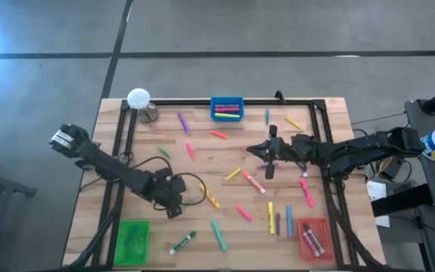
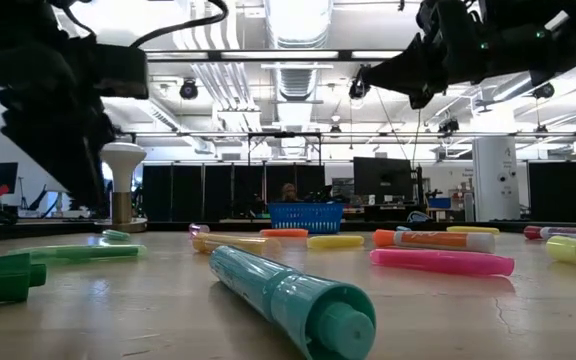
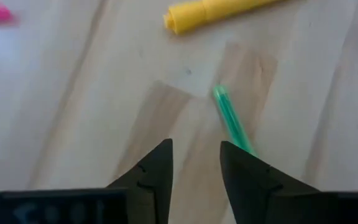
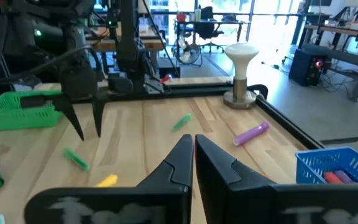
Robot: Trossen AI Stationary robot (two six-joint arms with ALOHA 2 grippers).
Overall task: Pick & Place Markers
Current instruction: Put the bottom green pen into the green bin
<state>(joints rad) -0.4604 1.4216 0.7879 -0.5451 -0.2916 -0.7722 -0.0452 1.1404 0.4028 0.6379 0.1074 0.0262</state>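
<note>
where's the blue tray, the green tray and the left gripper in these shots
blue tray (image 1: 226, 100), high view, on its far rim.
green tray (image 1: 133, 243), high view, on its mesh floor.
left gripper (image 3: 196, 163), left wrist view, midway between its two open fingertips.
</note>
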